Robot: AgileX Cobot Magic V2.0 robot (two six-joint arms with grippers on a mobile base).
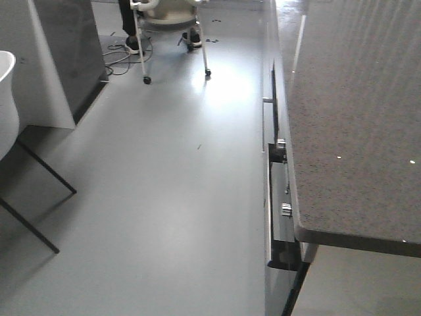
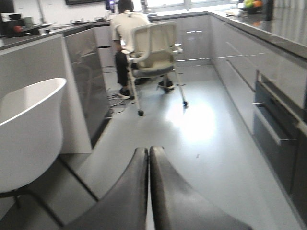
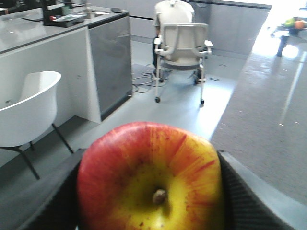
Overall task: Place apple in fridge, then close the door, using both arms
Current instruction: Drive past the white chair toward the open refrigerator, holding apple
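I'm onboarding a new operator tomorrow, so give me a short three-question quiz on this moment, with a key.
1. True or false: the fingers of the right gripper clamp the round red-and-yellow apple.
2. The dark fingers of the left gripper are: A) wide apart; B) pressed together, empty; C) holding a cup.
3. Fill in: the seated person in the cream wheeled office chair has their ___ to the wrist cameras.

Key: 1 true; 2 B; 3 back.

Open floor between counter and chair
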